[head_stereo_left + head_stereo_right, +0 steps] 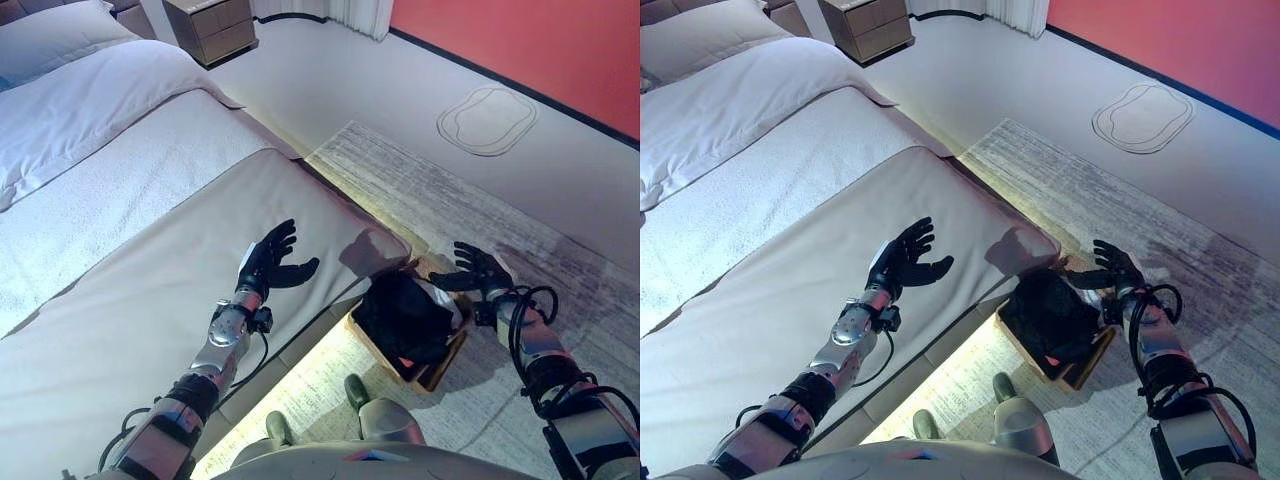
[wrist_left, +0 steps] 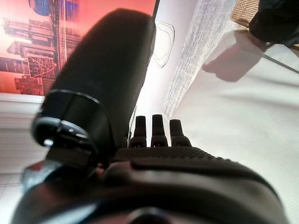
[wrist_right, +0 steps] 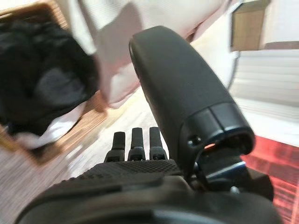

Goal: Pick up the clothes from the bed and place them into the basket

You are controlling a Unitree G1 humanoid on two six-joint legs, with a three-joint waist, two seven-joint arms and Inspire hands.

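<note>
Light: even, bright indoor light; warm glow strip under the bed point(image 1: 150, 300) edge.
Shadows: soft hand shadow on the bed's corner, darker one on the rug point(image 1: 520, 250).
Blur: right wrist view smeared, basket point(image 3: 51, 135) out of focus.

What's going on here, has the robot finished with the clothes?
It looks nearly finished. Dark clothes already lie in the basket on the rug at the corner of the bed. No clothes show on the visible part of the bed. The left robot hand hovers open and empty over the bed; the right robot hand is open beside the basket, holding nothing.
</note>
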